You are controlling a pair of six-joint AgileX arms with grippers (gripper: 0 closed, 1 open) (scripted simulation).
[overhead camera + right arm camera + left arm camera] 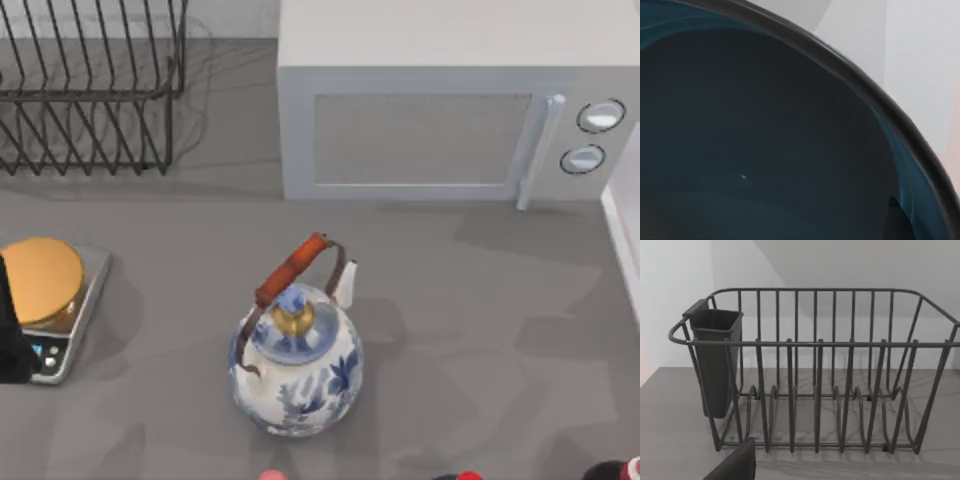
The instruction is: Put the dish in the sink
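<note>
The top view looks down at a slant on the grey table [480, 300], taking in the black wire dish rack [95, 85] at far left. The left wrist view faces that same rack [815, 390] level from nearby. The right wrist view sits very close against a dark teal-blue bowl's curved inside [765, 135].

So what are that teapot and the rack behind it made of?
The teapot looks like glazed ceramic: glossy white with blue painted flowers, a brassy knob, and a reddish-brown, wood-like grip on a dark wire handle. The rack looks like thin metal wire with a dark matte coating; its side cup seems to be dark plastic.
</note>
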